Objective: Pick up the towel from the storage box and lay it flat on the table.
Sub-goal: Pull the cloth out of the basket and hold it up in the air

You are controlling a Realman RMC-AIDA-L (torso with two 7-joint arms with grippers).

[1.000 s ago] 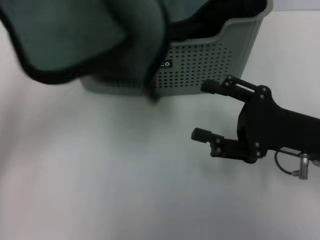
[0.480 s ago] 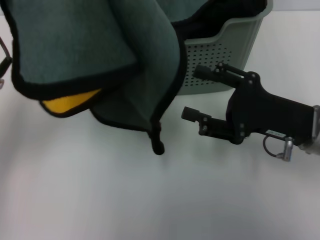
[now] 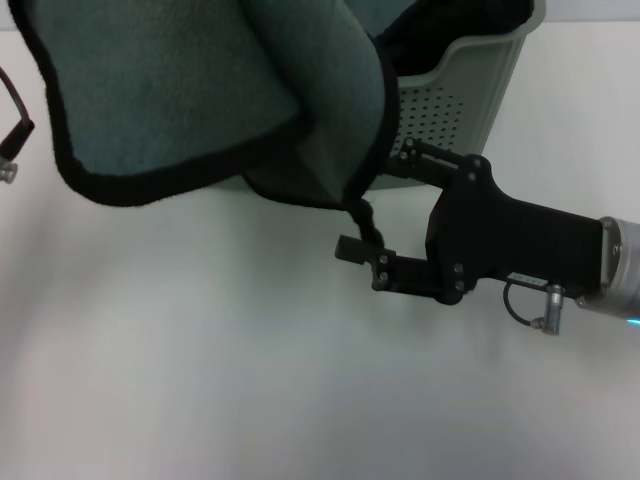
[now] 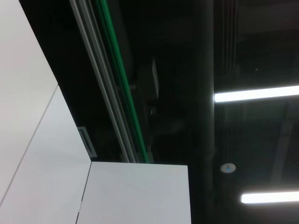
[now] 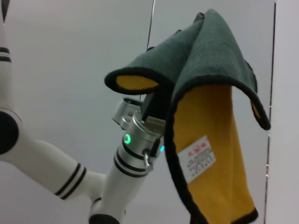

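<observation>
Head view: I see towel [image 3: 190,90] lifted out, hanging above table [image 3: 200,380] near far edge, in front of storage box [image 3: 470,70]. Right gripper [image 3: 375,205] has moved in; fingers apart around black corner loop [image 3: 365,215], not yet pinching. Next job looks like spreading.

Left wrist view: only ceiling lights; left gripper can't tell.

Right wrist view: towel drapes over left arm [image 5: 135,140], yellow underside; white tag [image 5: 198,158], red writing too small to read.

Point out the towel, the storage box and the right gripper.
towel [image 3: 180,90], head view, green face.
storage box [image 3: 480,75], head view, right front wall.
right gripper [image 3: 375,205], head view, between its open fingertips.
</observation>
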